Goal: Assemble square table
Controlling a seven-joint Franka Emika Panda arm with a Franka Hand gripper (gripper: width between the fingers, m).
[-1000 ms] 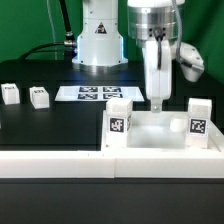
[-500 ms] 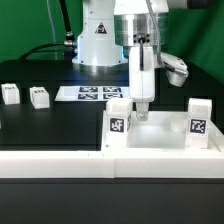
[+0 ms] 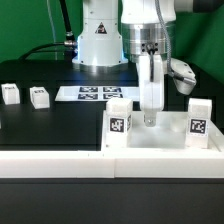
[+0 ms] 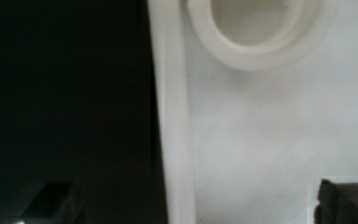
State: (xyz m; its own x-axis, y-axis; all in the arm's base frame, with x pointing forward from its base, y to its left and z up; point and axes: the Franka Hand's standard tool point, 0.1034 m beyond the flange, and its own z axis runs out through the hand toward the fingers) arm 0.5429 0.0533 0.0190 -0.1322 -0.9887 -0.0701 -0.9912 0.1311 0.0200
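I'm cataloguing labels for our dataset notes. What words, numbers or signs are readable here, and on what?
No words or numbers are readable.
Table top: two black-and-white square tags, patterns only.
Loose legs: tags too small to make out.
Marker board: square markers, no lettering.
Robot base: dark mark, too blurred to read.

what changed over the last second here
The gripper, open and empty, swung toward the exterior view's left over the square table top, then came part of the way back to the right, ending a little lower. Nothing was taken hold of or let go. The square table top, the loose legs and the marker board stayed put.
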